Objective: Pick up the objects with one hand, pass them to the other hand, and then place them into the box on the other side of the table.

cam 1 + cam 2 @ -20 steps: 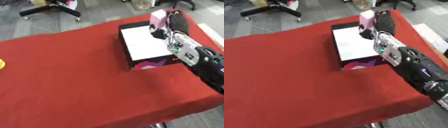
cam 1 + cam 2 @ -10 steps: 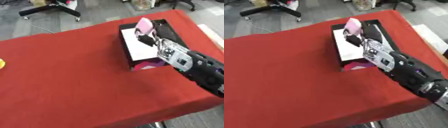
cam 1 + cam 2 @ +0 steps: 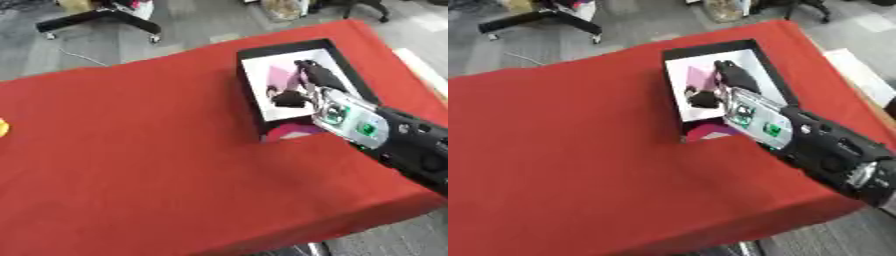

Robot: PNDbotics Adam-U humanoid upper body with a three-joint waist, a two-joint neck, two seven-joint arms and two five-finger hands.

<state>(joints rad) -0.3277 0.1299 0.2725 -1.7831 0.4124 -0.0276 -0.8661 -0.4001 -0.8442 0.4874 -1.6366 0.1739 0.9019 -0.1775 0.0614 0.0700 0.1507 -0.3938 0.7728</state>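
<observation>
One right hand [image 3: 306, 87] over box [image 3: 254, 52], pink object [image 3: 278, 76] inside.

No text, label or number can be read on anything here.

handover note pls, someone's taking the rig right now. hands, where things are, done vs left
Right hand: reaching over the box at the table's right side, fingers spread around the pink object, which is still between them, just above the box's white floor. Doesn't look released yet; contact is hard to judge.
Left hand: not in view.
Red table: a small yellow thing shows at the far left edge, cut off, can't tell what it is.
Done: pink object has been brought to the box.
Left: release the pink object, draw the right hand clear, confirm the drop, then probably handle the yellow thing if it's part of the job.
</observation>
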